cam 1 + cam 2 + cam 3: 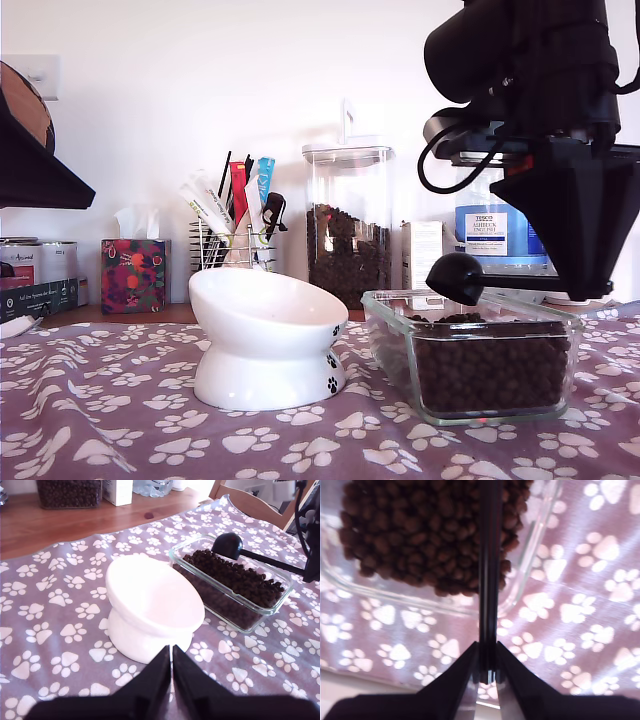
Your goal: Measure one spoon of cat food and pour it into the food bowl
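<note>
Black plastic is showing at the second gripper (488, 672), whose jaws are clamping the straight handle of the spoon (458, 277). The spoon's round cup is hanging over the clear glass dish (392, 330), just above the heap of cat food (490, 365) filling it; the pictures do not show whether the cup is carrying any kibble. The dish is sitting on the purple paw-print cloth (120, 420) covering the bench, toward the exterior view's right. Just beside it, toward the middle of the cloth, the food bowl (265, 335) is standing on its pedestal, its slanted rim tipping toward the dish and its inside bare white. The first gripper (172, 667) is hovering near the bowl with its jaws pressed together on nothing. Along the bench's far edge, a tall clear jar of kibble (348, 225), a wire holder of pens and tubes (232, 225) and a tissue box (134, 275) are standing behind the bowl.
</note>
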Available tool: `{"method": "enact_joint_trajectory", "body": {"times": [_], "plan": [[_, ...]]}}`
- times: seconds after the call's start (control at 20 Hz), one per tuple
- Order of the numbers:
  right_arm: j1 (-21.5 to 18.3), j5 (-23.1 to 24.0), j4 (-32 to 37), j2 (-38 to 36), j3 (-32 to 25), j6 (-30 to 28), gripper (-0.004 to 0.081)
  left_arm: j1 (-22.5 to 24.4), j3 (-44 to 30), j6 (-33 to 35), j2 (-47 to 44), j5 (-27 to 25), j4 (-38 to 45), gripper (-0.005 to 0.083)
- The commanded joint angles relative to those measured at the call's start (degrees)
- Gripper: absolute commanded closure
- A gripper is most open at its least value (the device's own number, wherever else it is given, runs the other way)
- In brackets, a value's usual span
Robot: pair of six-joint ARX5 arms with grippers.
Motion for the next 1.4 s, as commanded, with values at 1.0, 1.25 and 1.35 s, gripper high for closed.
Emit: {"method": "enact_joint_trajectory", "body": {"times": [1.0, 1.25, 1.35], "plan": [[-15.93, -43.58, 26.03, -24.72, -29.0, 4.48, 0.0781, -0.13, 0.26, 0.33, 0.26, -0.9, 1.77, 0.0793], [-17.97, -46.58, 25.49, -20.63, -29.88, 4.96, 0.0781, -0.13, 0.26, 0.7, 0.26, -0.9, 2.05, 0.0793], [-17.92, -48.33, 25.51, -17.73, -29.88, 4.98, 0.0781, -0.13, 0.26, 0.7, 0.26, -0.92, 2.27, 0.0793]]}}
